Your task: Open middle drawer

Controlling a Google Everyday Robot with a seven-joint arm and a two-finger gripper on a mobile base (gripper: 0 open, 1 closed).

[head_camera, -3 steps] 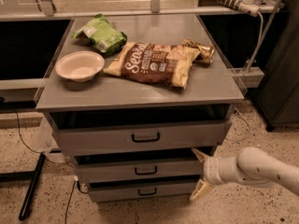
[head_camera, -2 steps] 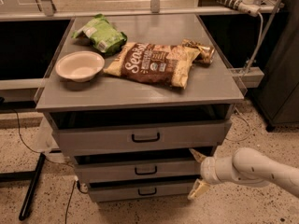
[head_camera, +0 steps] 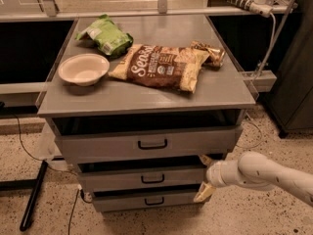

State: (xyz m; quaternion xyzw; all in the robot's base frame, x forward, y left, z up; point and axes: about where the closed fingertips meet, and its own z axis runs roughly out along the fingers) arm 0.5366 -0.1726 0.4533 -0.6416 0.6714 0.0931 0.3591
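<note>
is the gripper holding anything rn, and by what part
Nothing is held. The gripper sits open at the right end of the middle drawer, with the black bar handle untouched.

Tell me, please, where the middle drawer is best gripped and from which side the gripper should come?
Grip the black bar handle centred on the middle drawer, coming straight in from the front. The bar lies level on a flat face, so one finger above and one below should hold. The gripper sits open beside the drawer's end, off the handle.

Gripper (head_camera: 204, 176), apparently spread wide, beside middle drawer (head_camera: 115, 179)
</note>
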